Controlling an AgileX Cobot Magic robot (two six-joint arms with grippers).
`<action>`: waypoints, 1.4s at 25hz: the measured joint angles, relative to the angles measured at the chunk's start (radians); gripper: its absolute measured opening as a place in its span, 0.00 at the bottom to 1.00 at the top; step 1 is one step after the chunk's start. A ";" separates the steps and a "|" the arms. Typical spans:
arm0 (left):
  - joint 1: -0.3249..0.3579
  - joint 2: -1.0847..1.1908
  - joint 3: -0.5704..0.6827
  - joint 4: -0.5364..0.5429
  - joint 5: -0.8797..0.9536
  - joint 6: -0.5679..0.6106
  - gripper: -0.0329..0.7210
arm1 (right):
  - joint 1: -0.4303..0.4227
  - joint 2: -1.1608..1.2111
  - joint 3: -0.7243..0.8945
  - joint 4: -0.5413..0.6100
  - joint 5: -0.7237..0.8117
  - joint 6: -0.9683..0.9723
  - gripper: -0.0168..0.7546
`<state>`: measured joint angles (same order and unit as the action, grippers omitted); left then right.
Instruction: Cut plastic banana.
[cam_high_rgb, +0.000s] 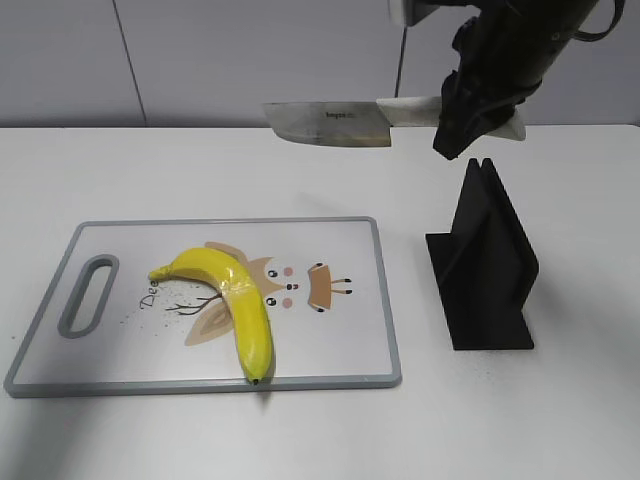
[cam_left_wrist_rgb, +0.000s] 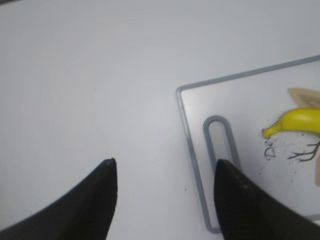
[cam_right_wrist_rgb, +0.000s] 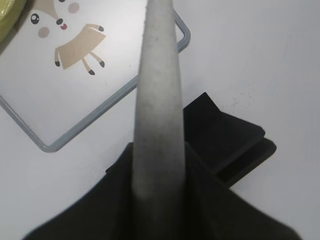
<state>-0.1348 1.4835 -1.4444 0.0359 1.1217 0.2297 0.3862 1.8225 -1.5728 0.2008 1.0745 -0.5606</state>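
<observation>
L gripper (cam_left_wrist_rgb: 162, 200) sits far left, high over bare table (cam_left_wrist_rgb: 90, 90), just off the handle end of the cutting board (cam_left_wrist_rgb: 192, 145). Fingers (cam_left_wrist_rgb: 100, 200) spread wide, nothing between them; not visible in ext view.

Board lies flat on table, handle slot (cam_high_rgb: 88, 294) at its left end, cartoon print in the middle. Plastic banana (cam_high_rgb: 235, 300) rests on the board, left of centre: stem end points left toward the slot, body bends sharply and runs down to the dark tip, which sits at the board's near rim. Looks whole, no cut seen, both halves joined as far as I can tell.

Further right, knife (cam_high_rgb: 330, 124) hangs in air above and behind the board's right end, blade pointing left, roughly level. R gripper (cam_high_rgb: 478, 112) is clamped on the pale handle (cam_right_wrist_rgb: 157, 100); wrist view shows the fingers closed tight around it. Below the gripper stands the black knife stand (cam_high_rgb: 485, 265), on table right of the board, empty slot on top.

Progress, my read: knife is picked up and clear of stand, approx halfway. Left to do: carry blade left over banana, line up across it, press down thru. L arm not bracing the fruit yet.
</observation>
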 joint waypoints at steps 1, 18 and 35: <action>0.019 0.000 0.000 0.018 0.036 -0.030 0.82 | 0.000 0.000 -0.014 0.000 0.022 0.036 0.27; 0.068 -0.425 0.413 -0.022 0.071 -0.080 0.82 | 0.000 -0.358 0.389 -0.010 -0.197 0.689 0.27; 0.068 -1.354 0.930 -0.036 -0.077 -0.081 0.80 | 0.000 -0.584 0.657 -0.135 -0.319 0.911 0.27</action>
<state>-0.0670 0.1300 -0.5141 0.0000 1.0448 0.1490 0.3862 1.2390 -0.9163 0.0656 0.7558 0.3506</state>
